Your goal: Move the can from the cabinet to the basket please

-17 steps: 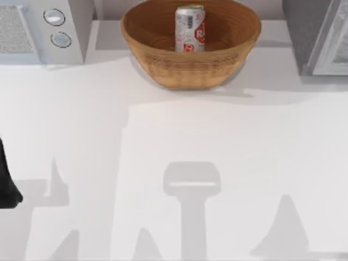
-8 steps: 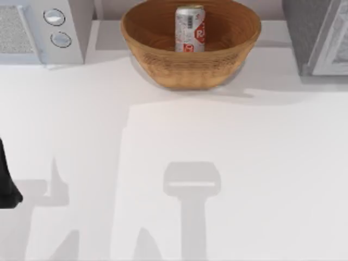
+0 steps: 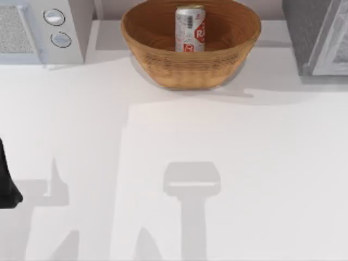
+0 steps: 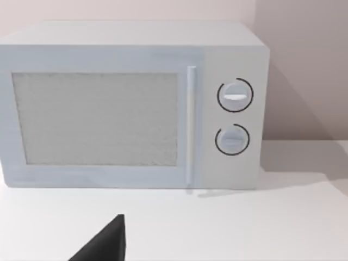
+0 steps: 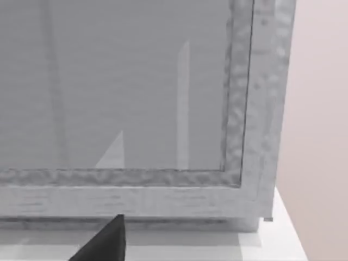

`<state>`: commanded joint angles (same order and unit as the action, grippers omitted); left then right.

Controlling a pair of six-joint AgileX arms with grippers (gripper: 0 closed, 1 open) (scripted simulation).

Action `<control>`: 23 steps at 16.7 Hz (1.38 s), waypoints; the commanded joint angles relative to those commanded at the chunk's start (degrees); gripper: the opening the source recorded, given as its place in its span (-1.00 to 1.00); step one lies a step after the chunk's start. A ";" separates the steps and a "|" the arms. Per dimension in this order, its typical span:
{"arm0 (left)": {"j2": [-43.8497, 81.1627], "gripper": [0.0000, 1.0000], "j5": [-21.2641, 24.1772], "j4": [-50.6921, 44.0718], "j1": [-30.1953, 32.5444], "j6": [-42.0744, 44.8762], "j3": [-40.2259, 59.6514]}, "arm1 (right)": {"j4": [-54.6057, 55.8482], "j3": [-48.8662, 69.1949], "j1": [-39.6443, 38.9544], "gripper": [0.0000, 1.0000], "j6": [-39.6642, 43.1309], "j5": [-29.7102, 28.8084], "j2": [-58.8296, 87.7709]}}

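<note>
A white microwave [image 3: 41, 30] sits at the table's far left, and the left arm [image 3: 6, 179] is parked at the left edge. I cannot tell its fingers' state, nor the right arm's. In the centre a silver can [image 3: 189, 28] with a red logo stands upright inside the wicker basket [image 3: 190, 68]. It looks light, smooth and easily dented, best gripped mid-body. The grey cabinet [image 3: 315, 32] is far right.

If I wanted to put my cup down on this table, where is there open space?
The wide white table in front of the basket is bare across its middle and right. The back row is crowded: microwave at left, basket holding the can in the centre, cabinet at right, with narrow gaps between. The left arm sits at the left edge.
</note>
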<state>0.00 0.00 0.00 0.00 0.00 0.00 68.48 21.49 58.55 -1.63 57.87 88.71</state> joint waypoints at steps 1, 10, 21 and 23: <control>0.00 1.00 0.00 0.00 0.00 0.00 0.00 | -1.09 1.21 0.11 1.00 0.00 0.15 -0.06; 0.00 1.00 0.00 0.00 0.00 0.00 0.00 | -36.16 33.02 2.16 1.00 0.10 2.10 -2.57; 0.00 1.00 0.00 0.00 0.00 0.00 0.00 | -87.53 75.49 1.31 1.00 0.00 1.44 -11.12; 0.00 1.00 0.00 0.00 0.00 0.00 0.00 | -90.05 77.95 1.12 1.00 0.00 1.27 -11.88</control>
<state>0.00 0.00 0.00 0.00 0.00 0.00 -21.57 99.44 59.67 -1.63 59.14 76.83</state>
